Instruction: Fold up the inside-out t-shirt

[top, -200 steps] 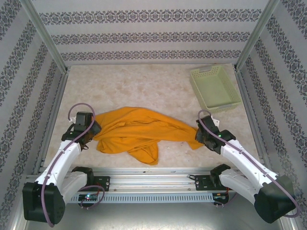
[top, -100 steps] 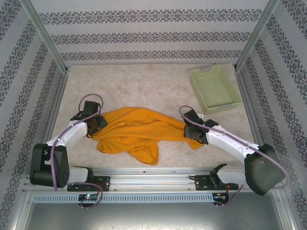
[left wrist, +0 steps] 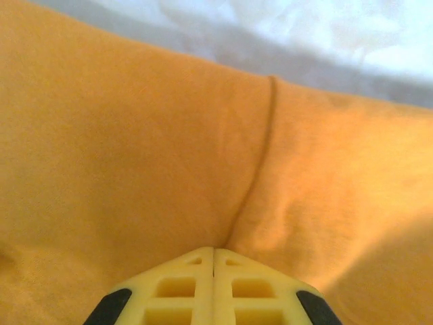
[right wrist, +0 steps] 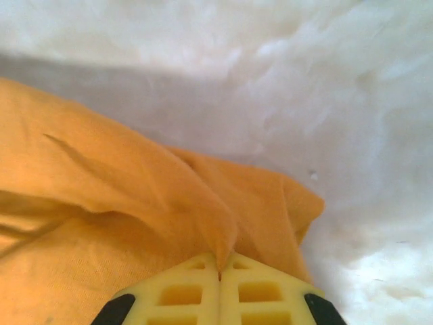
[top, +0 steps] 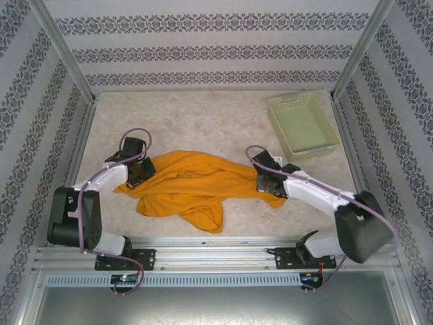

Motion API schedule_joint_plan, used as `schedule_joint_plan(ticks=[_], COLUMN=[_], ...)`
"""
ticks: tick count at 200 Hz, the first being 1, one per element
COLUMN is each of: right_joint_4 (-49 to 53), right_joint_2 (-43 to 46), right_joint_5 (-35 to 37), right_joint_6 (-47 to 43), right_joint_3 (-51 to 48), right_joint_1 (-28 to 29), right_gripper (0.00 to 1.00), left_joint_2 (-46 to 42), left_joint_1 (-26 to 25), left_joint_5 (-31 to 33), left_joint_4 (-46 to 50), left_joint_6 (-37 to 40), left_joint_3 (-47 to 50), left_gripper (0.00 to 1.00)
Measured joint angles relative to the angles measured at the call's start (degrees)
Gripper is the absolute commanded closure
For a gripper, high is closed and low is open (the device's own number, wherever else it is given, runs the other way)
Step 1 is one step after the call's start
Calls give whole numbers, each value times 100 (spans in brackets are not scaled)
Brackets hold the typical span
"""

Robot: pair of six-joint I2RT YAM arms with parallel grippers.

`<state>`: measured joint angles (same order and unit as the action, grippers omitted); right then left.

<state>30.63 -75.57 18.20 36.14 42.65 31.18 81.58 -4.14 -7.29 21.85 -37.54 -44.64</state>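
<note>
**A:** Left claw (left wrist: 214,252) first. How do its fingers stand?

**B:** Pressed together. The yellow tips meet and a pinch of the orange t-shirt (top: 186,189) is caught between them. In the wrist view a seam (left wrist: 262,149) runs up from the tips across the cloth. Cloth covers both sides, and a strip of the pale table (top: 203,122) shows past the far edge.

**A:** And the right claw (right wrist: 220,263)?

**B:** Closed as well, clamped on a raised fold of the shirt that comes to a point right at the tips. From there the cloth spreads to the left and downward in soft creases. To the right a loose corner ends just beside the fingers, with bare table beyond it.

**A:** Where does the shirt lie overall?

**B:** From above it is a crumpled heap on the near middle of the table, between the two arms. The left claw grips its upper left edge and the right claw grips its right end, and the cloth lies loose between them. One lobe sags toward the near rail (top: 216,242).

**A:** Anything else out there?

**B:** A pale green basket (top: 302,128) sits at the far right corner, just beyond the right claw and the shirt's right end.
</note>
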Motion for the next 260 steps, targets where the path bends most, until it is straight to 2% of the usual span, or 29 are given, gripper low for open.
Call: schedule_joint_plan(ticks=[33,60,76,97,111,141,176,191,204,243,260], right_joint_4=[103,234,304,387,389,382,387,387,385,387,391], right_joint_2=[1217,1834,2020,2079,2079,2081,2103,2144,2170,2192,2208], right_joint_5=[197,284,284,251,184,61,-81,-120,-140,-201,-256], right_joint_6=[-284,-459,-505,-507,-503,-461,-437,-413,-374,-350,-352], right_joint_3=[79,138,153,153,146,52,-129,-175,-190,-192,-192], right_joint_1=[-107,-160,-221,-221,-221,-221,-221,-221,-221,-221,-216], right_gripper=[100,100,100,100,100,100,100,100,100,100,100], left_joint_2=[-1064,-1910,-2142,-1930,-1541,-669,-129,83,306,734,721], left_joint_1=[0,0,-4,-216,-645,-1537,-1628,-1628,-1628,-1606,-1532], left_joint_5=[68,223,262,210,232,328,846,1045,1165,1338,1397], left_joint_4=[101,254,393,584,660,896,1060,1082,1082,1119,1276], left_joint_6=[-2,2,24,186,326,479,479,481,485,498,522], left_joint_3=[-125,-365,-535,-745,-796,-802,-802,-811,-826,-909,-1178], left_gripper=[100,100,79,61,54,50,45,47,54,99,100])
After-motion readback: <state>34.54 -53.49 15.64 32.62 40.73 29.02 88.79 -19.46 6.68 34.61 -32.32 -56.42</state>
